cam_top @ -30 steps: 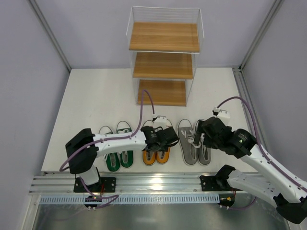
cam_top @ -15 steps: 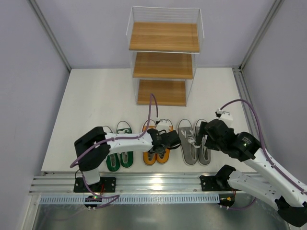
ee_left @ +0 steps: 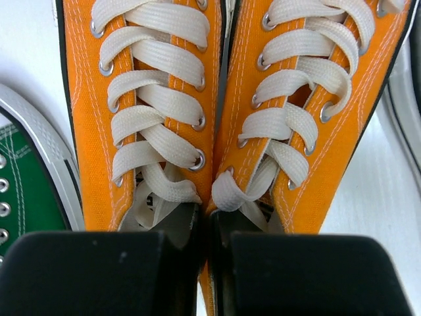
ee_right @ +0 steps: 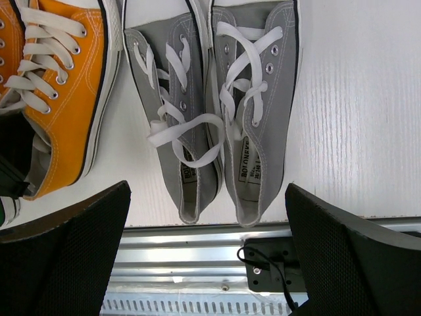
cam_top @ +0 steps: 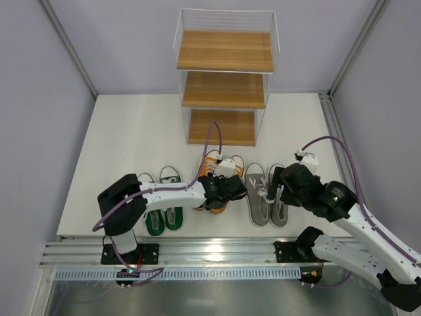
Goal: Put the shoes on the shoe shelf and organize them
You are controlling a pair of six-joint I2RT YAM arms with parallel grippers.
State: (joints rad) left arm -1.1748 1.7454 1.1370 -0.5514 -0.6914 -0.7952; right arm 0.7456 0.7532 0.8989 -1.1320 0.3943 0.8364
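Along the near edge of the bench [cam_top: 131,145], just short of the rail [cam_top: 210,253]: green pair [cam_top: 163,214] leftmost, orange pair [cam_top: 212,160] in the middle, grey pair [cam_top: 258,201] on the right. All lengthwise, toes toward the shoe shelf [cam_top: 222,128]. Between row and shelf, bare bench; wide margins at both sides. Left tool [ee_left: 204,263] clenched on the touching inner heel walls of the orange pair, set slightly nearer the shelf than its neighbours. Right tool [ee_right: 207,197] spread wide above the grey heels, gripping nothing.
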